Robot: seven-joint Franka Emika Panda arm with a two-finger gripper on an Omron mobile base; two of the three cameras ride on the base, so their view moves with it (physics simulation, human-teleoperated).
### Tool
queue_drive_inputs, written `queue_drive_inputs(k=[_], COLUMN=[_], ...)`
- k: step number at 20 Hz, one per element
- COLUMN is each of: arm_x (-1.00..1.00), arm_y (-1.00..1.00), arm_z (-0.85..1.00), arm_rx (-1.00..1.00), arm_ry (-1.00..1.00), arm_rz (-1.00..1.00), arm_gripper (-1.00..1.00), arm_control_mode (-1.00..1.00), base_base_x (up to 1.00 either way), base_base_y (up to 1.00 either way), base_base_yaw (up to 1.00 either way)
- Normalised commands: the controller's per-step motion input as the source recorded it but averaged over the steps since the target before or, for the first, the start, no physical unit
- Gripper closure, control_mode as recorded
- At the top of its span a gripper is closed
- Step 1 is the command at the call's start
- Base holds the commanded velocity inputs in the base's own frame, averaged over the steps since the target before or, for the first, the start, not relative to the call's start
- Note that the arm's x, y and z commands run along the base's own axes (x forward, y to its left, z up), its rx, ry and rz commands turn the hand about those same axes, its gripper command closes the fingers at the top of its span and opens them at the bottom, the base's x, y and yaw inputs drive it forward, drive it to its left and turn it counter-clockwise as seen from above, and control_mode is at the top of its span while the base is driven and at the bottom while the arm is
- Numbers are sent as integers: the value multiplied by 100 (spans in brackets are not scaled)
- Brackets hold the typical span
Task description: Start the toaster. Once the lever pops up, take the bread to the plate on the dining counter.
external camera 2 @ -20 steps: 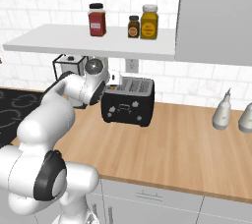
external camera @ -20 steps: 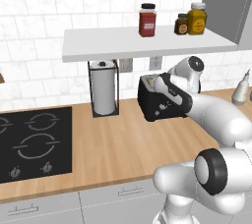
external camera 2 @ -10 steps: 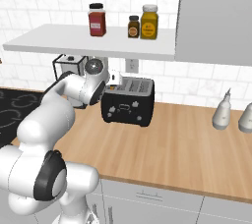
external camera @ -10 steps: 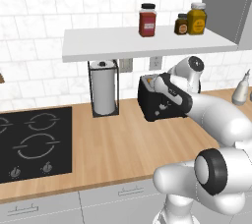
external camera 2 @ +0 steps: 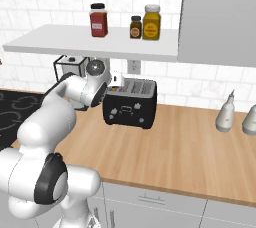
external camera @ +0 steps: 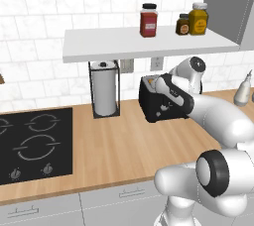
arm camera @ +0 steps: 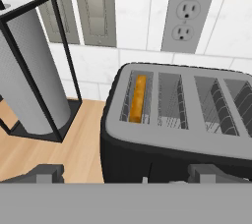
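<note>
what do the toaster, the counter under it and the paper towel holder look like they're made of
Toaster: matte black body, likely plastic or painted metal; its slotted top plate is dull grey, metal-looking, with wire guides in the slots. Counter: light wood, judging by the long plank grain lines, smooth finish. Paper towel holder: thin black bars, probably painted metal, framing a white dimpled roll.

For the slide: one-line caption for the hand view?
Open gripper poised over the black toaster, bread in its leftmost slot, paper towel holder beside it.
</note>
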Motion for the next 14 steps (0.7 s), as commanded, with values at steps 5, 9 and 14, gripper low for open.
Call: queue_drive_inputs(k=[5,9,14], arm_x=[0,0,0], arm_y=[0,0,0], arm_z=[0,0,0], arm_rx=[0,0,0], arm_ry=[0,0,0], arm_rz=[0,0,0], arm_gripper=[-100,-100,-100], arm_control_mode=[-100,-100,-100], base_base_x=[0,0,0], base_base_y=[0,0,0], base_base_yaw=[0,0,0])
